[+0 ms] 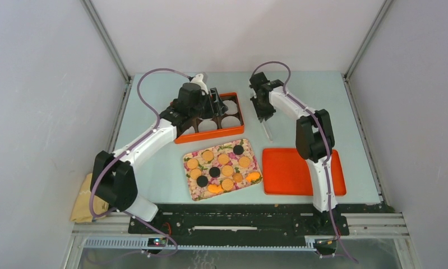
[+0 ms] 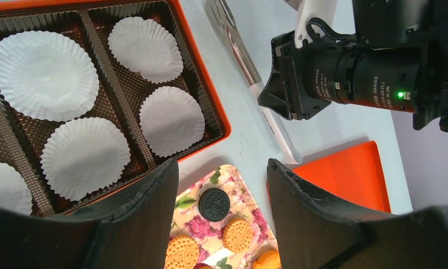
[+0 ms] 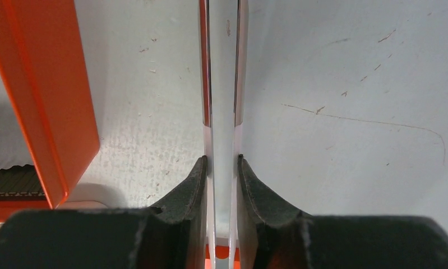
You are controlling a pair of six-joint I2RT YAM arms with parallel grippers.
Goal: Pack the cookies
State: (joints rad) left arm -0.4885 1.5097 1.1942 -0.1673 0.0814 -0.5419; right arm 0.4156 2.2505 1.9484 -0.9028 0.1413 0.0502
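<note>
Golden and dark coin-shaped cookies (image 1: 224,158) lie flat on your floral tray (image 1: 196,193); your right tool (image 3: 222,162) clamps slim shiny metal tongs (image 3: 221,84), while your left tool (image 2: 222,168) gapes wide, holding nothing

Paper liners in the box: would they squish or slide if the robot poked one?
Probably squish: the paper liners look thin, with crinkled pleated edges, so they should bend easily. They seem very light, so a nudge might shift or lift one. The ridged dividers in the orange box would probably stop them sliding far.
</note>
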